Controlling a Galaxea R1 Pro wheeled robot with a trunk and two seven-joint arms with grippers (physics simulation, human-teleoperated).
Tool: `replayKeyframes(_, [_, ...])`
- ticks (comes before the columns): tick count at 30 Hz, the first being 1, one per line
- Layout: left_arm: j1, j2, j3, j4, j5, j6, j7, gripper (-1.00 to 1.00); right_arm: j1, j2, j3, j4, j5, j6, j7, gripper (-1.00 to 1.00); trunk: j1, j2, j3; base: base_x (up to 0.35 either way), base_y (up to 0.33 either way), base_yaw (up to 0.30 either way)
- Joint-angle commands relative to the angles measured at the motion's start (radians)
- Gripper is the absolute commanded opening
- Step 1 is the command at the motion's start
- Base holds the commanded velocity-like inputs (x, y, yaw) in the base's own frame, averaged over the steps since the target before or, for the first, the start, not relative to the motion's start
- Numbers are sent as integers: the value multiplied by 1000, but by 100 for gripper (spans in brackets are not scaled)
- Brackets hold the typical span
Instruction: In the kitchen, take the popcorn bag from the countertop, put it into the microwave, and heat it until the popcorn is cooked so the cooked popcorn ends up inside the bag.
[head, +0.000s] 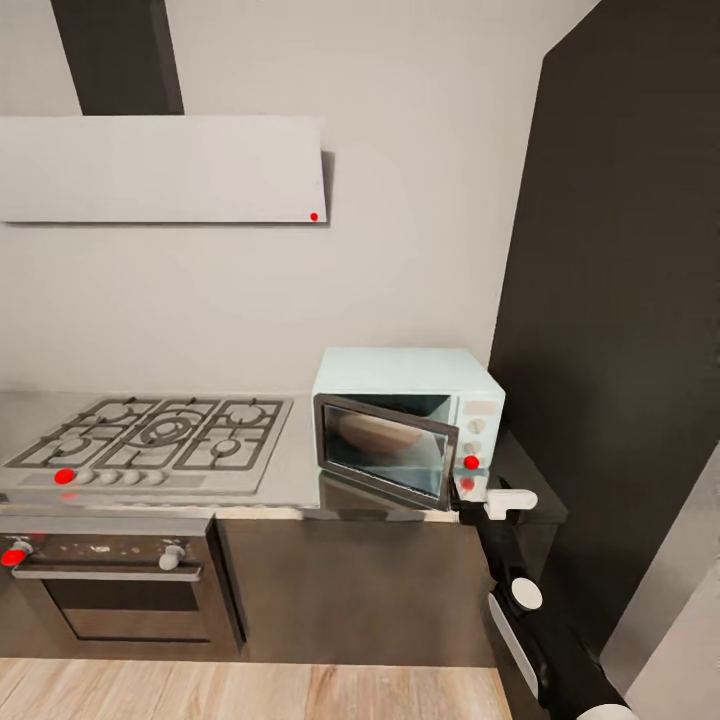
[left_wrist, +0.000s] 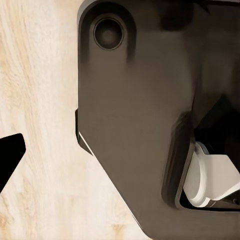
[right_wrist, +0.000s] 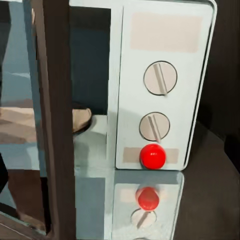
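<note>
Right end effector (head: 508, 501) near microwave (head: 405, 420), door ajar, popcorn bag (head: 378, 435) inside

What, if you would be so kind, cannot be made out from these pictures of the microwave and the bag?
- Popcorn bag: head view, a blurred tan shape behind the microwave door's dark glass; the right wrist view shows one corner past the door edge.
- Popcorn: too hidden to tell.
- Right gripper: head view, too small to judge the fingers.
- Door: whether ajar or closing is unclear.

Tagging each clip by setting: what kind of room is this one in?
A home kitchen, by the look of it: a steel gas hob set in a grey countertop, a white slanted hood above it, and a pale blue microwave with its door ajar.
</note>
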Motion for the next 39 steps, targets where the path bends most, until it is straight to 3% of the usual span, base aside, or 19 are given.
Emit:
replayKeyframes(1, [0, 0, 7, -1, 1, 1, 0, 100, -1, -1, 4, 0, 1, -2, -9, 100, 0, -1, -2, 127, -290, 0])
replayKeyframes(14, [0, 1, 8, -1, 1, 0, 0, 100, -1, -1, 4, 0, 1, -2, -9, 100, 0, -1, -2, 153, -258, 0])
replayKeyframes(39, [0, 2, 7, -1, 1, 1, 0, 100, -1, -1, 14, 5, 1, 0, -9, 100, 0, -1, -2, 76, -6, 0])
